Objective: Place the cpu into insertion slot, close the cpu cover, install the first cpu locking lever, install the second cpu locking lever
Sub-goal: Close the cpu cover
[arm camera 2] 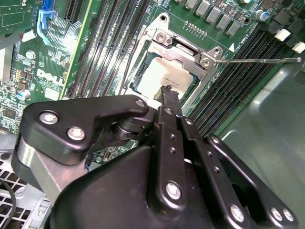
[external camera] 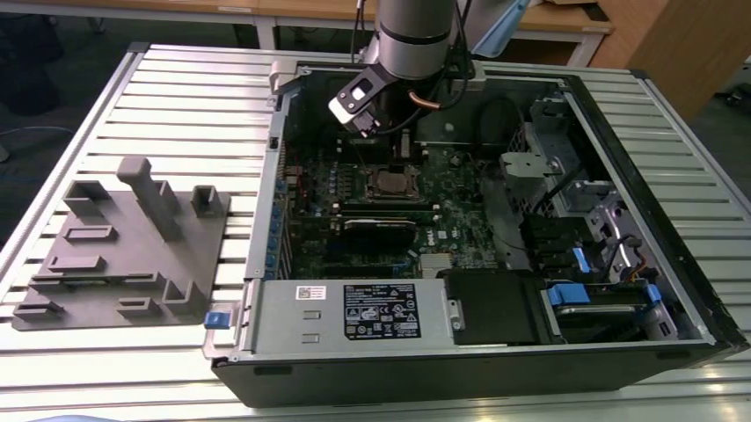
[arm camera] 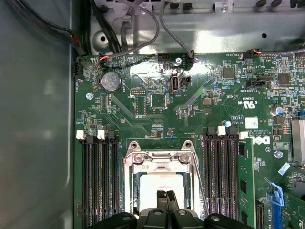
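Observation:
The cpu [arm camera: 153, 187] lies in the insertion slot [external camera: 391, 183] on the green board, its pale metal top showing in both wrist views [arm camera 2: 159, 78]. The silver cpu cover [arm camera: 159, 160] lies down around the chip, framing it [arm camera 2: 183, 50]. A thin wire locking lever [arm camera 2: 257, 60] sticks out sideways over the memory slots, unlatched; it also shows as a slanted wire [arm camera: 202, 186] beside the socket. My gripper [arm camera: 166, 195] is shut, with its black fingertips [arm camera 2: 170, 93] close together just over the chip's middle and nothing visibly between them.
Long black memory slots [arm camera: 100, 181] flank the socket on both sides. A black card [external camera: 378, 230] sits in front of the socket, and the power supply [external camera: 352, 312] beyond it. Cables [arm camera: 128, 28] hang at the case wall. A grey fixture block [external camera: 118, 246] stands at the exterior view's left.

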`<state>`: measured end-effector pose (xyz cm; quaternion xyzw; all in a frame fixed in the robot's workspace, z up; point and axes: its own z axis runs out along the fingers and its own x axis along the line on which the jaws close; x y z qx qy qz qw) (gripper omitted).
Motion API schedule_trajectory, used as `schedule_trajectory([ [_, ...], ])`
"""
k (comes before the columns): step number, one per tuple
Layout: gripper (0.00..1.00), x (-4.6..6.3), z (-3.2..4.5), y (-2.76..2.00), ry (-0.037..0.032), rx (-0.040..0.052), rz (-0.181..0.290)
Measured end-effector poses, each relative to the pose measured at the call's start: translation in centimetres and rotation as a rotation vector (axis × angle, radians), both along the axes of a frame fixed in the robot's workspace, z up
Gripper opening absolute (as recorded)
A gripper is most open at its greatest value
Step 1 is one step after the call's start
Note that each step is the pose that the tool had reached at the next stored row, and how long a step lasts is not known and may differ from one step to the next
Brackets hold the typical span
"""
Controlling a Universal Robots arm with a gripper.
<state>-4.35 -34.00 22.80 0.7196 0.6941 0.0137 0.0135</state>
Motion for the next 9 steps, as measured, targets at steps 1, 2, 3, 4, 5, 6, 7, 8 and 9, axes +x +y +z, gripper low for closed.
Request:
schedule_trajectory([
  [1,0.11,0.0,0.0,0.0,0.0,-0.0001,0.0],
  [2,0.11,0.0,0.0,0.0,0.0,-0.0001,0.0],
  [3,0.11,0.0,0.0,0.0,0.0,-0.0001,0.0],
  [4,0.11,0.0,0.0,0.0,0.0,-0.0001,0.0],
  [5,0.11,0.0,0.01,0.0,0.0001,-0.0002,0.0],
  [6,0.11,0.0,0.05,0.0,0.0001,-0.0003,0.0],
  [7,0.11,0.0,0.12,0.0,0.0001,-0.0003,0.0],
  [8,0.11,0.0,0.2,0.0,0.0,-0.0002,0.0],
  [9,0.11,0.0,0.3,0.0,0.0,-0.0002,0.0],
])
